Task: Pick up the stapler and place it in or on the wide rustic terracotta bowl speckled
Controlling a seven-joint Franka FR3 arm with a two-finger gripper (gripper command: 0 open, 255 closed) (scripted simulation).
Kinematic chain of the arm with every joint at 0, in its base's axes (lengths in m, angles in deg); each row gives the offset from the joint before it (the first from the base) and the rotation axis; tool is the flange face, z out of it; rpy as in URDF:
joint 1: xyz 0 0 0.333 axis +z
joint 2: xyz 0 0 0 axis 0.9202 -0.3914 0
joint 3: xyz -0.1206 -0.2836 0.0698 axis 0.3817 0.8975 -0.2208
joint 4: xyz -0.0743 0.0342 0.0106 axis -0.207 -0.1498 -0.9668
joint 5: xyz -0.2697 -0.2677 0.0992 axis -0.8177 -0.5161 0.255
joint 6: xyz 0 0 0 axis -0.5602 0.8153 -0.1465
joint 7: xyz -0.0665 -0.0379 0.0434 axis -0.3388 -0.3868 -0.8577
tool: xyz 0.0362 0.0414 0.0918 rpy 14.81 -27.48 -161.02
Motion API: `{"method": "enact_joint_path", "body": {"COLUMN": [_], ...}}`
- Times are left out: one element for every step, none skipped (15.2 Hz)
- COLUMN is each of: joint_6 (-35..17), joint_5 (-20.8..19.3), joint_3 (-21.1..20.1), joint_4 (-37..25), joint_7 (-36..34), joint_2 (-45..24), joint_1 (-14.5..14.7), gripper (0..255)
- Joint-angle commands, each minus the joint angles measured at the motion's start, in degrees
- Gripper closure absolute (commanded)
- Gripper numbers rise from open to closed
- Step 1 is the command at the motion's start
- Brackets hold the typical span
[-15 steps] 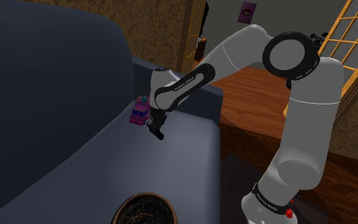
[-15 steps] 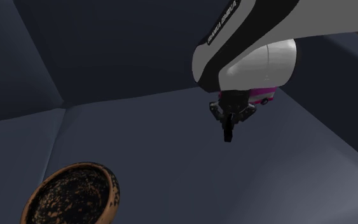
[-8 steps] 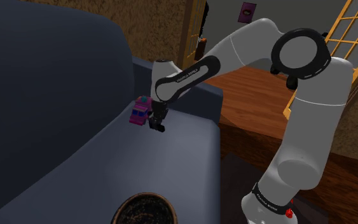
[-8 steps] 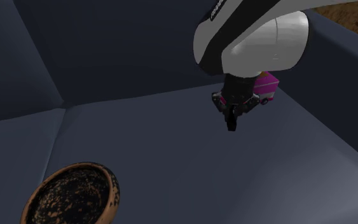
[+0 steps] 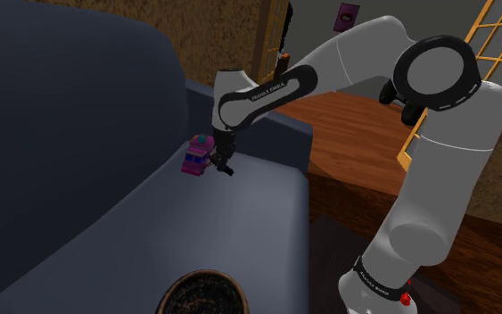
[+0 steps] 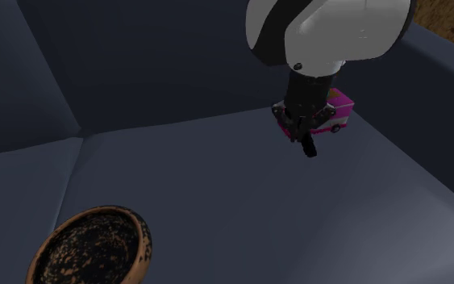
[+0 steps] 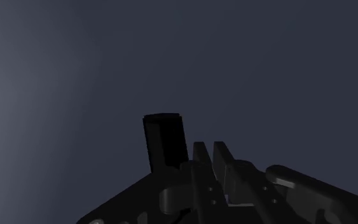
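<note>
Gripper (image 6: 309, 148) hung just beside pink toy van on sofa (image 6: 217, 202).
Fingers closed together, black stapler held; speckled bowl (image 6: 96, 211) well apart, near side.

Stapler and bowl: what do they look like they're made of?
Stapler: seems to be smooth plastic, judging by its plain black body; it could be painted metal. Bowl: looks like earthenware, with an orange-brown rim and wall and a dark, orange-speckled inside; matte, no shine visible.
</note>
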Motion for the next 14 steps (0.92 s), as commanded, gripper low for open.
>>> {"method": "enact_joint_path", "body": {"joint_6": [1.4,2.1,1.4,1.4,-5.6,-12.7,-19.8,-26.8,-33.6,-39.9,-45.4,-50.3,-55.6,-62.6], "joint_5": [0.2,0.3,0.2,0.2,0.6,1.5,3.1,5.8,10.6,18.8,31.4,45.5,57.3,60.2], "joint_3": [0.0,-0.1,0.0,0.0,0.3,0.6,0.8,0.8,0.2,-2.4,-9.3,-23.0,-39.2,-52.8], "joint_4": [-0.8,-1.1,-0.8,-0.8,4.0,8.3,12.0,15.2,17.7,19.3,19.8,18.8,16.8,15.4], "joint_7": [0.2,0.3,0.2,0.2,3.6,7.5,12.1,17.8,25.3,35.9,50.7,68.3,86.1,98.8], "joint_2": [0.7,1.1,0.7,0.7,2.5,3.7,4.3,4.2,3.6,2.3,0.3,-3.1,-9.2,-19.2], "joint_1": [0.0,0.0,0.0,0.0,-1.0,-2.1,-3.2,-4.4,-6.0,-8.8,-15.3,-28.0,-43.4,-56.8], "gripper": [255,255,255,0,0,0,0,0,0,0,0,0,0,0]}}
